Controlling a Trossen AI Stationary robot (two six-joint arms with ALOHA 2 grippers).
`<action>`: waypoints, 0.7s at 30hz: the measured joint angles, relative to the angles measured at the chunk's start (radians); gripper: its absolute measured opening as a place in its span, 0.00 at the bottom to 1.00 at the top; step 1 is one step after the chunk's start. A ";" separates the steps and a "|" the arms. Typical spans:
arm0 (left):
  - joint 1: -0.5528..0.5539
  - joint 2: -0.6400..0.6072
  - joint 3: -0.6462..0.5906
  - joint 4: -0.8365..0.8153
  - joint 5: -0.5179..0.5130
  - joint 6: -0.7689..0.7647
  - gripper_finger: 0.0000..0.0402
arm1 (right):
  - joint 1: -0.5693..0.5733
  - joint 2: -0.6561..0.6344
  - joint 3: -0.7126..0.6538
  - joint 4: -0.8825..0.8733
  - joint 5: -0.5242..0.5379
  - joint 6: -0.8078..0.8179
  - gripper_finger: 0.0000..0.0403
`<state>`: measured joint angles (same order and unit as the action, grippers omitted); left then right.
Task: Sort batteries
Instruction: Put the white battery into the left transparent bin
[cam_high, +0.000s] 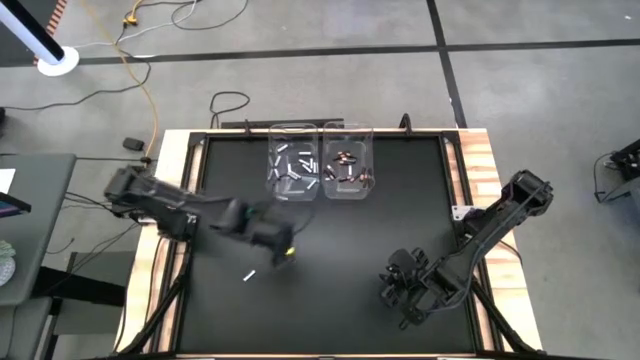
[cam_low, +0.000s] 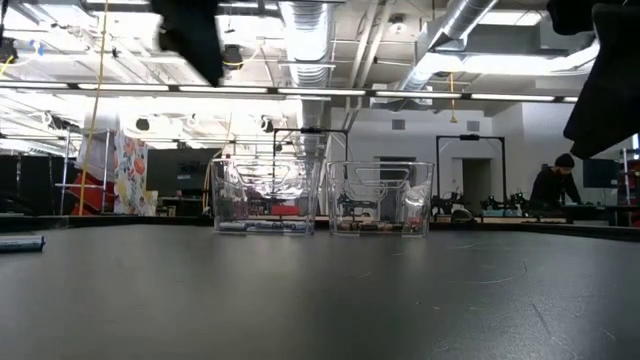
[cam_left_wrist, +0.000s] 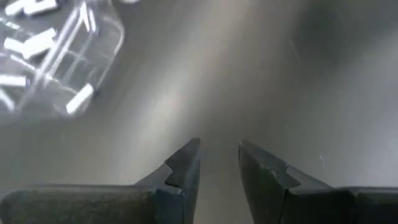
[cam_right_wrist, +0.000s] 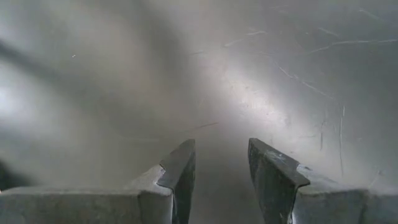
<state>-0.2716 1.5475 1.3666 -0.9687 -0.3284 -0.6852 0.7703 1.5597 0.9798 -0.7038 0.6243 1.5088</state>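
Left gripper (cam_left_wrist: 217, 163) hovered near white-battery bin (cam_high: 293, 170), jaws parted, empty. Lone white battery (cam_high: 249, 275) lay on mat just beside. Likely light, rigid, rolls easily; pinch mid-body across axis. Right gripper (cam_right_wrist: 221, 163) parked open, empty.

The left arm (cam_high: 170, 208) reaches in from the table's (cam_high: 340, 320) left edge toward its middle; the left gripper (cam_left_wrist: 219, 163) hangs there, fingers a little apart with nothing between them. The right arm (cam_high: 495, 222) slants in from the table's right edge, its right gripper (cam_right_wrist: 221, 163) over the near right part, fingers parted, empty.
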 joint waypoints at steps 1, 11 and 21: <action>-0.037 -0.033 -0.033 0.003 -0.021 -0.045 0.26 | -0.001 0.000 0.000 -0.001 0.000 -0.001 0.41; -0.251 -0.204 -0.249 0.010 -0.062 -0.360 0.27 | -0.007 0.000 0.000 0.002 0.000 -0.050 0.41; -0.268 -0.204 -0.392 0.107 -0.034 -0.364 0.42 | -0.007 0.000 0.000 0.004 0.000 -0.051 0.41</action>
<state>-0.5397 1.3434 0.9748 -0.8614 -0.3622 -1.0489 0.7635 1.5597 0.9798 -0.7002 0.6247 1.4578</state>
